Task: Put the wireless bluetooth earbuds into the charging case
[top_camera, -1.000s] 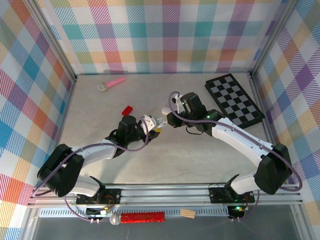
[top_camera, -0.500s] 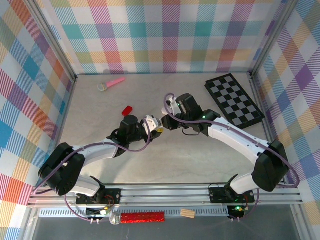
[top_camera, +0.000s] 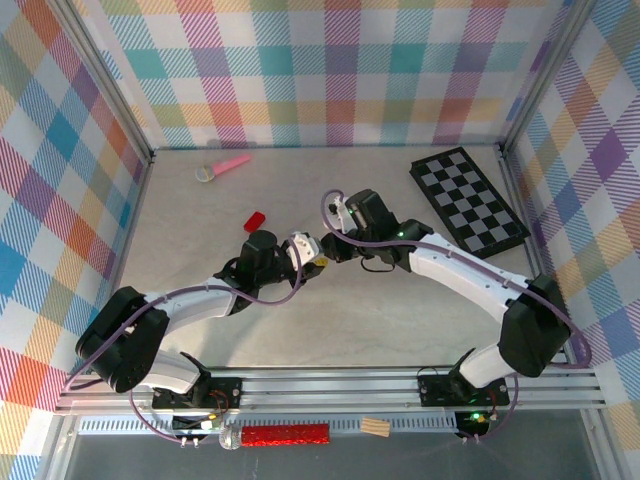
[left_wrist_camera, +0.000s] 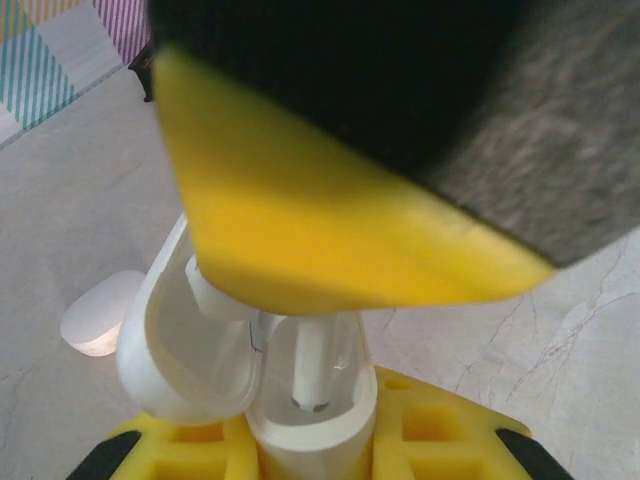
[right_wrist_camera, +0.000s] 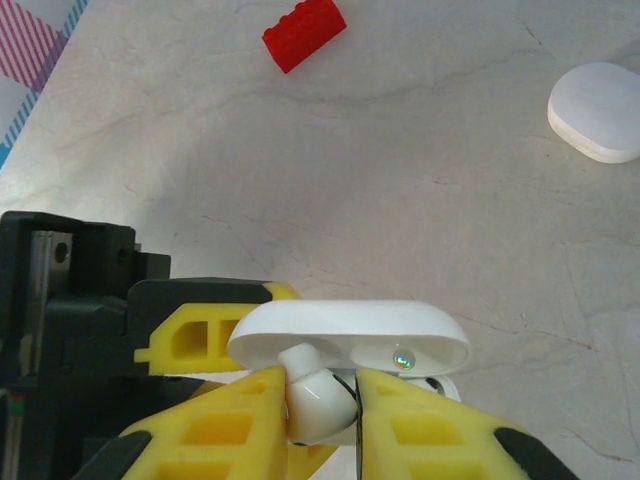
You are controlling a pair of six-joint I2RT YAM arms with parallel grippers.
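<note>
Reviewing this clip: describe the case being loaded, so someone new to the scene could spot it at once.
On the table, find where the two arms' tips meet. The open case is clamped in the left gripper, facing the right gripper and its earbud. It is white with its lid hinged up, unlike the closed case lying loose nearby.

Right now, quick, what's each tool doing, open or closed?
Left tool: closed on the open charging case.
Right tool: closed on a white earbud.
</note>
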